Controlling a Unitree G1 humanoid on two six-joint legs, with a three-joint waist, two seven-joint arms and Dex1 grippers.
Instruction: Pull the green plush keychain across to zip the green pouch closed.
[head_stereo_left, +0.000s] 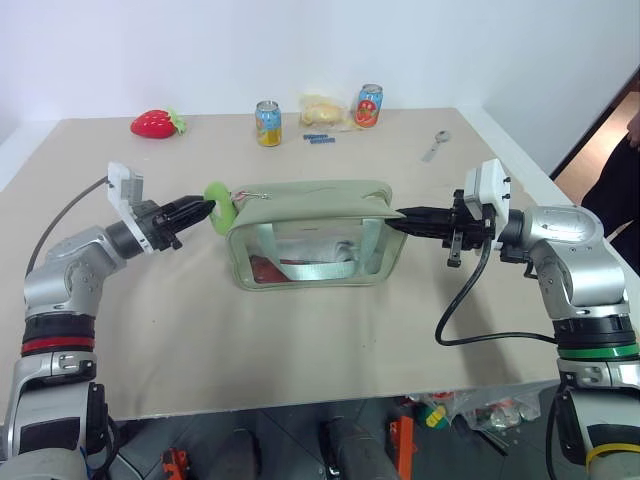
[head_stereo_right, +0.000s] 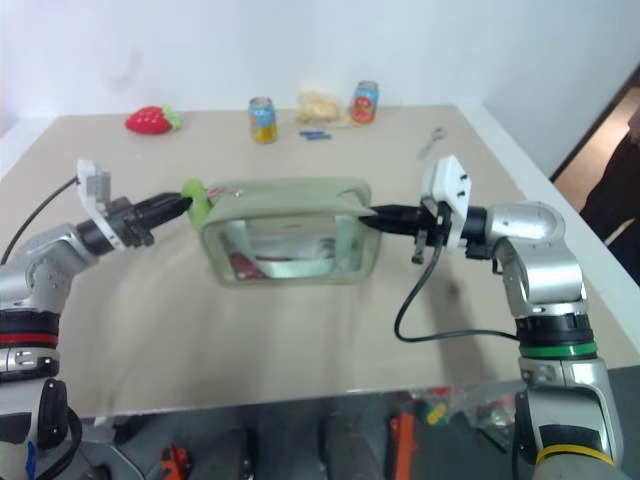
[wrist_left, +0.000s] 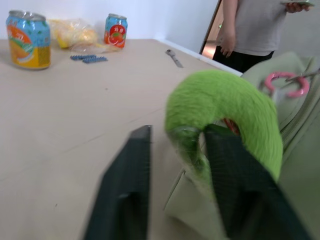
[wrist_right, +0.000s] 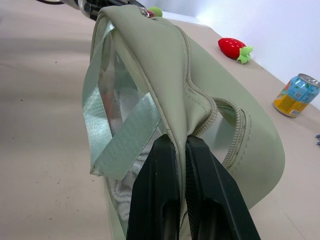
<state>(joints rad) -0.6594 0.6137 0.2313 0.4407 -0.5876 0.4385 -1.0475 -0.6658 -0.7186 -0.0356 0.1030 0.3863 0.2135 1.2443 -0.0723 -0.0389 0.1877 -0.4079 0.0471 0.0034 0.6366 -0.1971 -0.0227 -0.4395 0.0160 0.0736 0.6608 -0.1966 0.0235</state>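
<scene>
Item: green pouch (head_stereo_left: 312, 235). Stands near the middle of the counter (head_stereo_left: 300, 340), long side toward the robot, clear side panel facing front with a green webbing strap across it. The top flap stands lifted and the zip track along it looks unfastened, so the pouch is judged not yet closed.

Item: green plush keychain (head_stereo_left: 221, 207). Lime fuzzy ring on a pinkish clasp, hanging at the pouch's left end, at the zip.

Item: left claw (head_stereo_left: 203, 211). Points in from the left at the keychain. In the left wrist view one black finger (wrist_left: 235, 180) sits inside the ring and the other outside it, with plush between them and a gap on the outer side. The jaws appear partly closed on the ring, but whether the grip is firm cannot be told from this blurred view.

Item: right claw (wrist_right: 180, 165). Closed tight on the fabric edge at the pouch's right end, anchoring it.

Step in hand: securing the keychain, with the pouch braced from the opposite end.

Next move, as judged: finish pinching the plush, then draw it along the zip line toward the right claw, keeping the pull level with the track while the right claw holds the pouch taut.
</scene>
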